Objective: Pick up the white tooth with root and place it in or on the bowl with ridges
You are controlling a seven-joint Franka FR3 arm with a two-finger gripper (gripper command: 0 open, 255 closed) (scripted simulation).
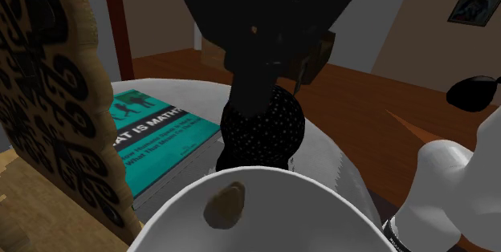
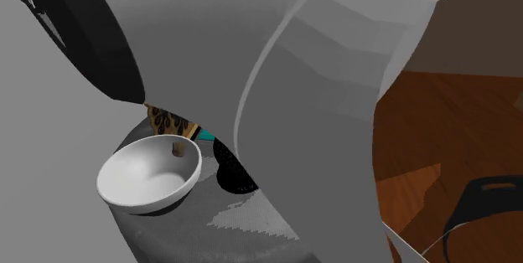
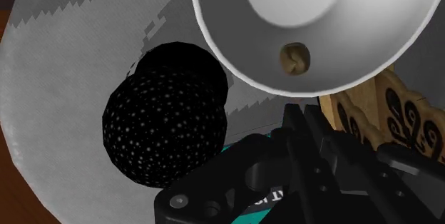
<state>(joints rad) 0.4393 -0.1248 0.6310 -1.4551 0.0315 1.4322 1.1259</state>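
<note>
A small tan, lumpy tooth [image 1: 225, 205] [image 3: 294, 58] lies loose inside the white bowl [image 1: 321, 226] [image 3: 342, 30], against its inner wall near the rim. In the second exterior view the tooth [image 2: 178, 146] shows at the far rim of the bowl [image 2: 134, 177]. My black gripper [image 3: 299, 119] hangs above the bowl's edge with its fingers together and nothing between them. In the shoulder view the gripper [image 1: 277, 58] is a dark mass above a black speckled ball [image 1: 269, 126], behind the bowl.
The black speckled ball [image 3: 167, 126] sits on the round pale table [image 3: 78, 58] beside the bowl. A teal book [image 1: 156, 142] lies behind it. A carved wooden panel with black scrolls [image 1: 48, 90] [image 3: 399, 108] stands close by the bowl. Brown wood floor [image 1: 377, 106] lies beyond.
</note>
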